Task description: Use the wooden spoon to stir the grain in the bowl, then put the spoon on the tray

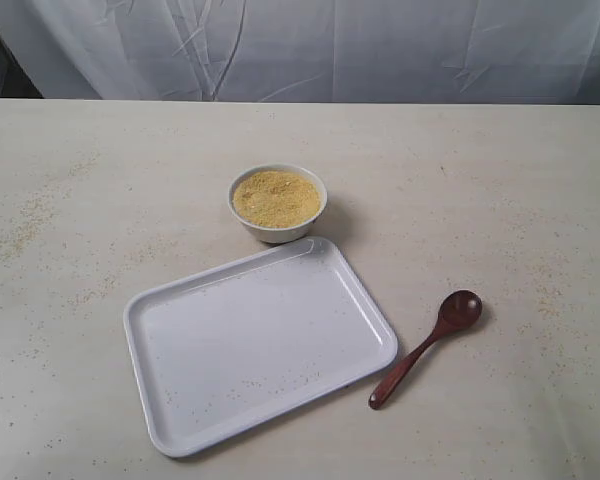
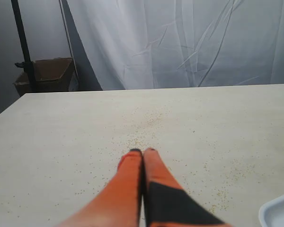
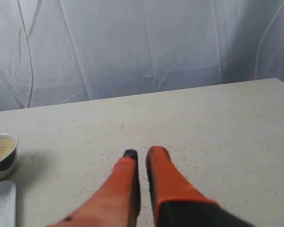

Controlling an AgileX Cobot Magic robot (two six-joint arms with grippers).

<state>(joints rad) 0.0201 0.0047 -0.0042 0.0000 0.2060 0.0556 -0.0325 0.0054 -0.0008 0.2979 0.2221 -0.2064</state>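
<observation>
Wooden spoon (image 1: 427, 346) | right of tray (image 1: 140, 330) | apparently outside both jaws' views

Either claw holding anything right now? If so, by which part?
Nothing is held. The left claw and right claw are both empty, and the wooden spoon lies untouched on the table beside the tray.

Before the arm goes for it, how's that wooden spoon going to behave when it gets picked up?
The wooden spoon looks rigid, so it probably won't flex. Its polished surface and slim tapering handle may slip in a pinch. Lying flat on the table beside the tray, its round bowl end could make it pivot or rock if nudged.
</observation>
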